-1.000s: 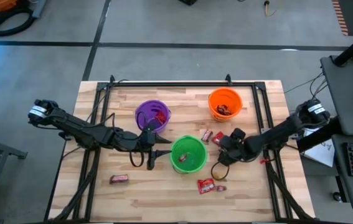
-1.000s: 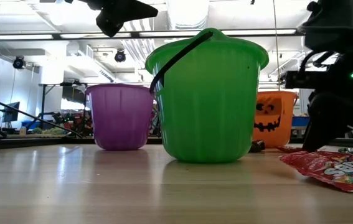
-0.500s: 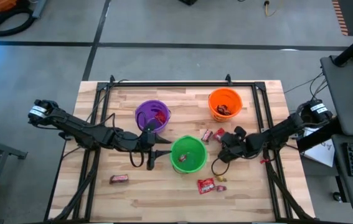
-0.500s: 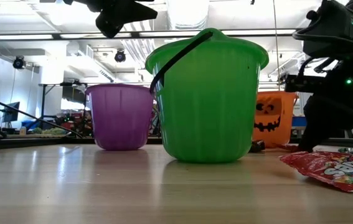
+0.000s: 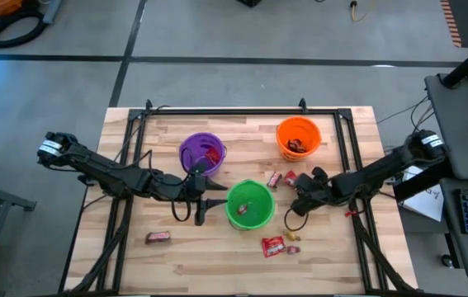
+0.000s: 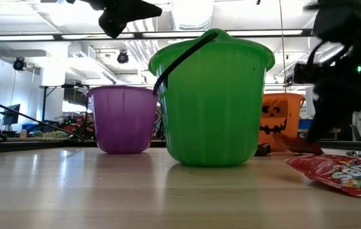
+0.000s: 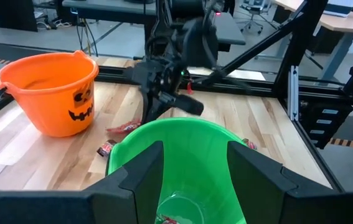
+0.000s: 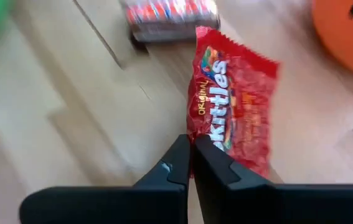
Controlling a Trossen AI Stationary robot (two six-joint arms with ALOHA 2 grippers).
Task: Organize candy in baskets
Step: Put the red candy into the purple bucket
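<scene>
At 8 o'clock from the green basket (image 5: pixel 250 205), a dark brown bar (image 5: pixel 158 238), alone on the wood of the table (image 5: pixel 341 256). At 9 o'clock from the same basket, the left gripper (image 5: pixel 214 198), held high and pointed toward the basket wall, fingers (image 7: pixel 142 168) well apart and holding nothing. At 10 o'clock from the green basket, the purple basket (image 5: pixel 200 151), upright, with red candy inside. In the green basket itself, one wrapped piece on the bottom. At 5 o'clock from it, a shiny red packet (image 5: pixel 273 246) flat on the table, with tiny yellow pieces (image 5: pixel 292 238) just beside it at 2 o'clock. At 1 o'clock from the green basket, a small striped candy (image 8: pixel 170 15) and, next to it, the Skittles packet (image 8: pixel 232 106), both on the wood. At 6 o'clock from the orange basket (image 5: pixel 299 138), the right gripper (image 5: pixel 298 191), low over the table, fingers pressed together on the edge of the Skittles packet. In the orange basket, upright near the far rail, dark candy on the bottom.
</scene>
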